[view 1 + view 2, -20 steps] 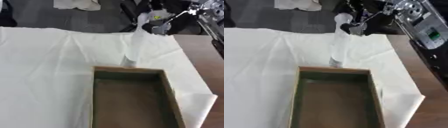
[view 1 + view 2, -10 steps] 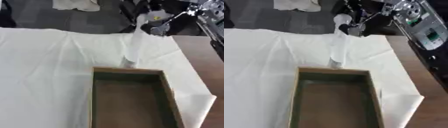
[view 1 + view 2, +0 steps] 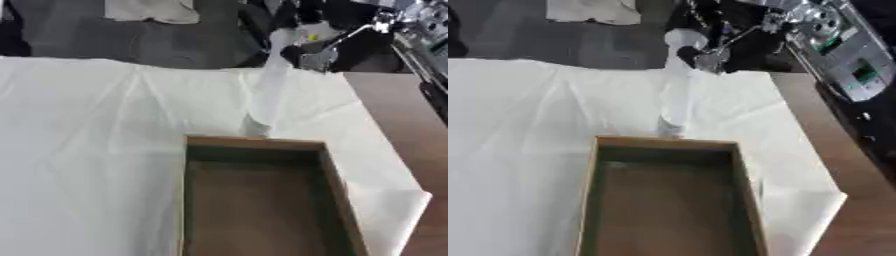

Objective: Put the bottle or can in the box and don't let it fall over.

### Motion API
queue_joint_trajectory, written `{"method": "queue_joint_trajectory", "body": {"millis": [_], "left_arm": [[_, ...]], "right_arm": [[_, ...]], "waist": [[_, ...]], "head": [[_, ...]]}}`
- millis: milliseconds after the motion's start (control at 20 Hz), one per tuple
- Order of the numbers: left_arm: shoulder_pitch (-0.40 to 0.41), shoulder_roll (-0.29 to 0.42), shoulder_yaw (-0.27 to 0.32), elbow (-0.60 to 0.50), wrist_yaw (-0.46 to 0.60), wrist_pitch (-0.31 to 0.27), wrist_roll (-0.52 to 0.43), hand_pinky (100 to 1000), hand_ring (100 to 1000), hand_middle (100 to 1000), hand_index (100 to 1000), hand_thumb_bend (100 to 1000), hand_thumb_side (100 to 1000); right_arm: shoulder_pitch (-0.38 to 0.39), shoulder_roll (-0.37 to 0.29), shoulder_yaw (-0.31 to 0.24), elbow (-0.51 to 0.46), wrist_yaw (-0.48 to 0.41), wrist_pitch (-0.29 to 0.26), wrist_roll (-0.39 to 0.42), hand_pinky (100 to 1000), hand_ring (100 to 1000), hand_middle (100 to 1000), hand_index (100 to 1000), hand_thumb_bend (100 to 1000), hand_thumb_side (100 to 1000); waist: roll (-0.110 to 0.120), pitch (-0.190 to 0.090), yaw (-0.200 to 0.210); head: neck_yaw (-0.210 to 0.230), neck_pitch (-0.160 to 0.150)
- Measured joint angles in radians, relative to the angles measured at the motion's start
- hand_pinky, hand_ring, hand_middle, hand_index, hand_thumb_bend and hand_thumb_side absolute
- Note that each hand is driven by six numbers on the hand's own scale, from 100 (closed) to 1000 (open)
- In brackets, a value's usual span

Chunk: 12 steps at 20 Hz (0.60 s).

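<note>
Right hand (image 3: pixel 706 56) reached in from the upper right and sat at the top of a tall, pale bottle (image 3: pixel 677 95), its dark fingers apparently curled round the neck just below the cap. How completely they closed could not be made out, but it looked like a grasp and not a mere touch. No left hand showed in either view.

The bottle stood on the white cloth (image 3: pixel 96 150) just beyond the far wall of the wooden box (image 3: pixel 254 145), its base close against that wall and outside it. It leaned slightly, with the top tipped toward the far right where the hand held it. The box itself was open and held nothing, with its long side running toward the camera.

Judging by this, the bottle had yet to be lifted over the wall and set down inside. The main risk was the height of the bottle against its narrow base: held only at the top, the bottom could swing, catch the box's far rim on the way over, and twist out of the fingers. If it were set down while tilted, or let go before the base sat flat on the box floor, it could topple. The creased cloth under it also gave an uneven footing.
</note>
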Motion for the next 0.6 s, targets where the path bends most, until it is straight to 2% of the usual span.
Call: {"method": "queue_joint_trajectory", "body": {"millis": [450, 600], "left_arm": [[0.000, -0.006, 0.000, 0.000, 0.001, 0.000, 0.000, 801, 847, 812, 830, 259, 1000], [0.000, -0.008, 0.000, 0.000, 0.002, 0.000, 0.000, 801, 847, 812, 830, 260, 1000]], "right_arm": [[0.000, 0.000, 0.000, 0.000, -0.022, 0.022, -0.001, 755, 648, 554, 679, 159, 100], [0.000, 0.000, 0.000, 0.000, -0.028, 0.026, -0.002, 747, 616, 542, 670, 151, 100]], "waist": [[-0.002, 0.000, 0.001], [-0.003, 0.000, 0.001]], "head": [[-0.003, -0.004], [-0.003, -0.008]]}}
